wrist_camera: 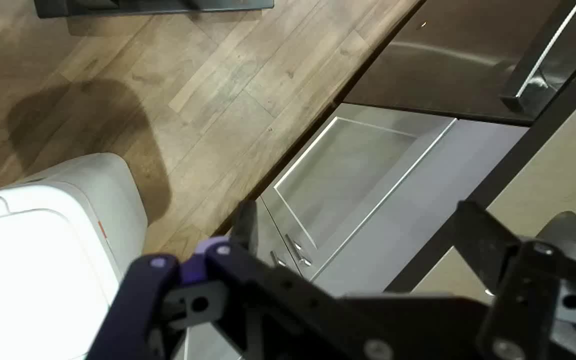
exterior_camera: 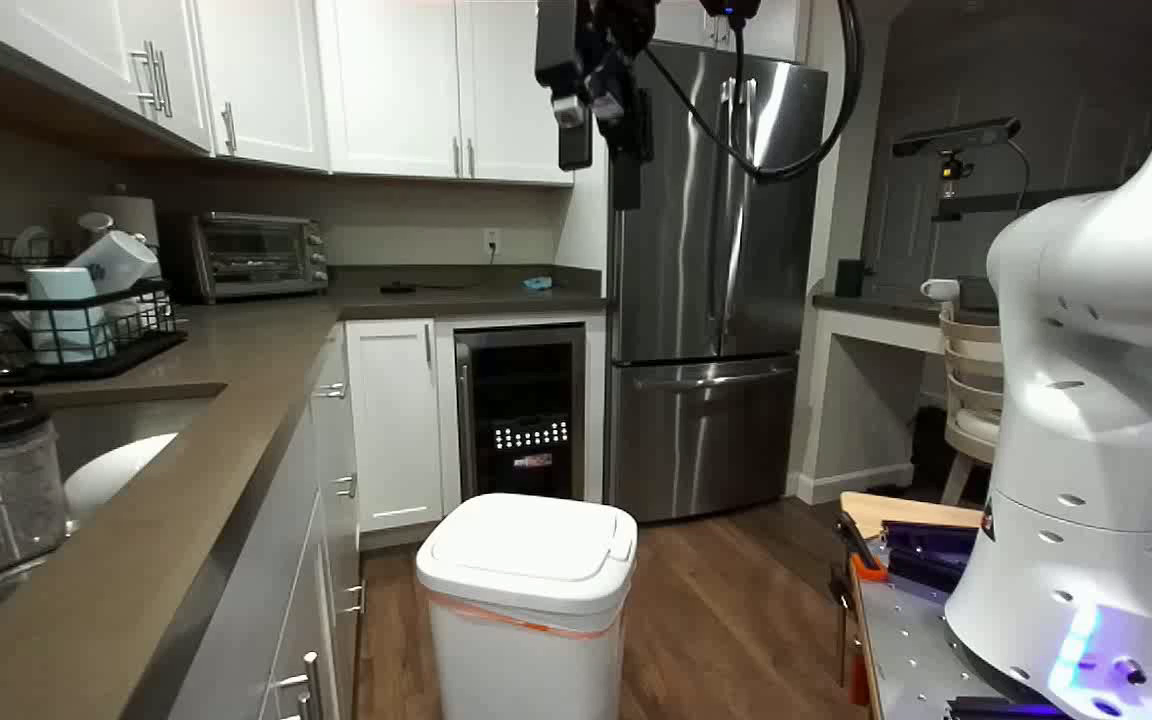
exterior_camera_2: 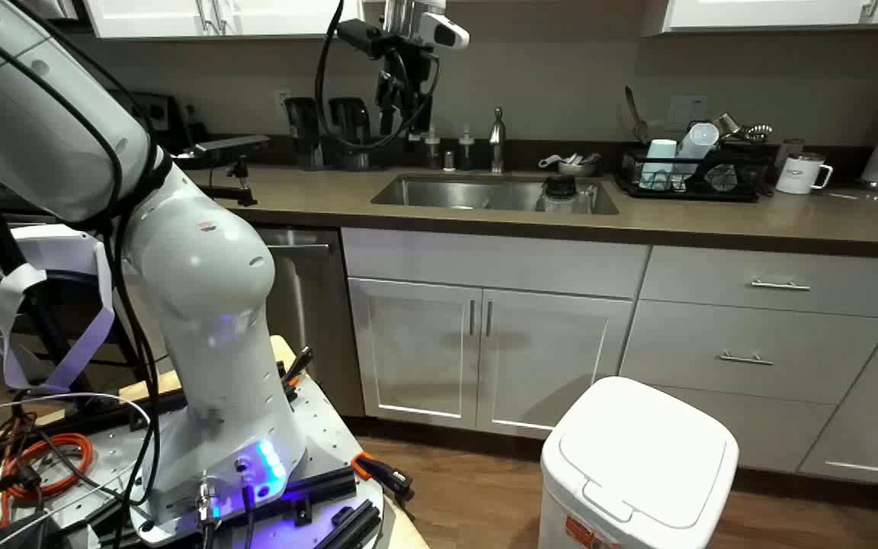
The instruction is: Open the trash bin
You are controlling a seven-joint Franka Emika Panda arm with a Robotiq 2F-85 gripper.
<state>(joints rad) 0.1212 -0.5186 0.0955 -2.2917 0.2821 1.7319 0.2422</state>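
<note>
The white trash bin (exterior_camera: 531, 660) stands on the wood floor in both exterior views, in front of the cabinets. Its flat white lid (exterior_camera: 524, 540) lies closed, with a thin orange-red line under the rim; the lid (exterior_camera_2: 648, 450) also shows at the lower right of an exterior view. In the wrist view part of the bin (wrist_camera: 110, 200) shows at the lower left. My gripper (exterior_camera: 602, 170) hangs high above, well apart from the bin, and is also seen in an exterior view (exterior_camera_2: 406, 126). In the wrist view its fingers (wrist_camera: 357, 210) are spread wide with nothing between them.
A counter (exterior_camera: 236, 400) with a sink and dish rack (exterior_camera: 66, 330) runs alongside the bin. A steel fridge (exterior_camera: 706, 420) and black glass-door cooler (exterior_camera: 521, 400) stand behind it. The arm's base is on a metal table (exterior_camera: 911, 640) with an orange clamp (exterior_camera: 868, 568).
</note>
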